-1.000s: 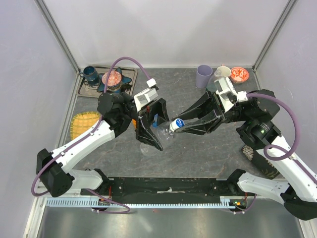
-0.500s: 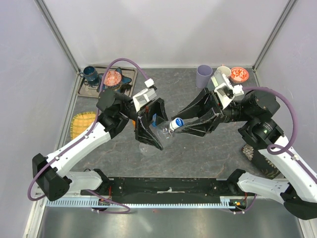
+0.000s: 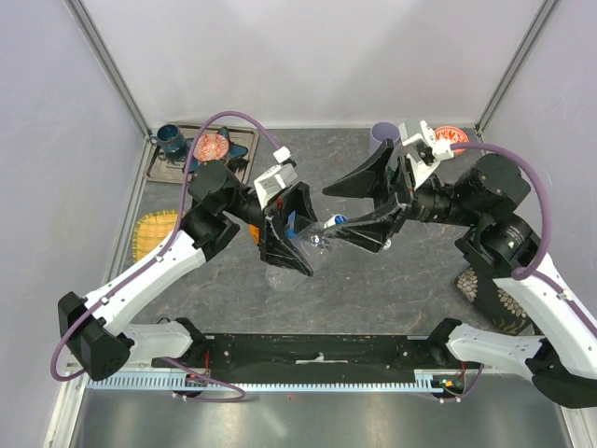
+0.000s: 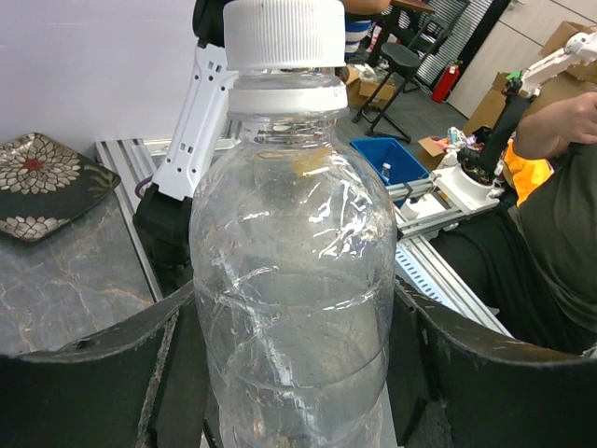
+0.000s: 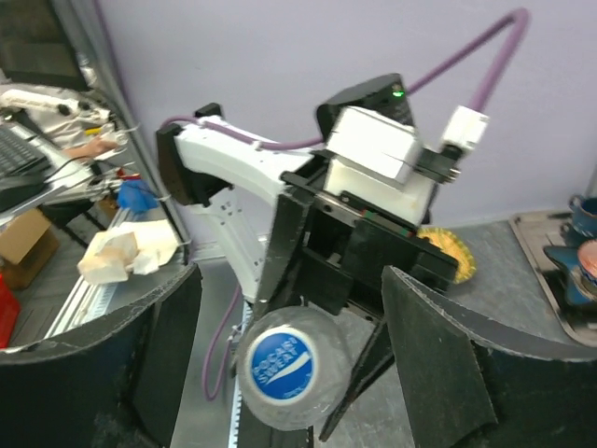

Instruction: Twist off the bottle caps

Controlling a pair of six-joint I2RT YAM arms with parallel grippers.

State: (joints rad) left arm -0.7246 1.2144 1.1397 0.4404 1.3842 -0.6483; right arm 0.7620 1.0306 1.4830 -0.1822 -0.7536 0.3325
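Step in hand, as I read it: getting the right pincer (image 5: pixel 291 299) onto the cap. The left pincer (image 4: pixel 289 364) is clamped round the belly of a clear, crinkly plastic bottle (image 4: pixel 289 243) and holds it up off the grey stone-look table (image 3: pixel 373 280), in the middle between the two arms. The bottle's neck points at the right arm. The right pincer is spread wide, one finger on each side of the white ribbed screw cap (image 4: pixel 284 33), and neither looks to be touching it.

How I'd do it well:
- Line the right wrist up with the bottle's axis, so the round blue label (image 5: pixel 280 369) on the cap top sits dead centre between the fingers.
- Close on the ribbed side of the cap only, not on the neck ring below it.
- That thin wall will likely buckle, so the left grip should be firm without crushing it. If the bottle spins along with the cap, nothing gets unscrewed.
- Expect several short twists with a re-grip between them.

Head count:
- Bottles I can be sure of: one, with its one cap on.
- A scrap of orange (image 3: pixel 253 231) and a bit of blue (image 3: pixel 292 224) peek out behind the left pincer. They may be other bottles, but I can't tell.
- One lilac cup (image 3: pixel 381 133) at the back.
- One dark teal cup (image 3: pixel 171 138) on the tray at the back left.
- One yellow woven mat (image 3: pixel 157 229).
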